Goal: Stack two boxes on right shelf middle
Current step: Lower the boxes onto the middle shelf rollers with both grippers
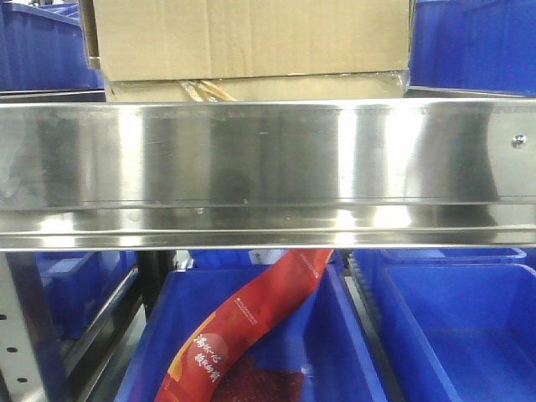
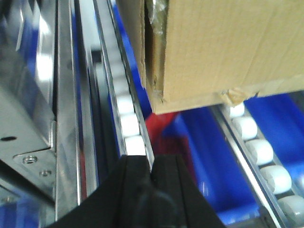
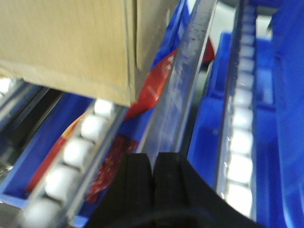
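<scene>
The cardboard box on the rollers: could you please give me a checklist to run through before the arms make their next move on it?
1. Left gripper empty, jaws together: ok.
2. Right gripper empty, jaws together: ok.
3. Jaws opened for a grasp: not ok, both are shut.
4. Box resting on the roller rails: ok; its corners sit over the rollers in both wrist views.
5. Second box located: cannot tell; only one shows in any view.
6. Red packet clear of the box: ok; it lies in the blue bin below the rails.
</scene>
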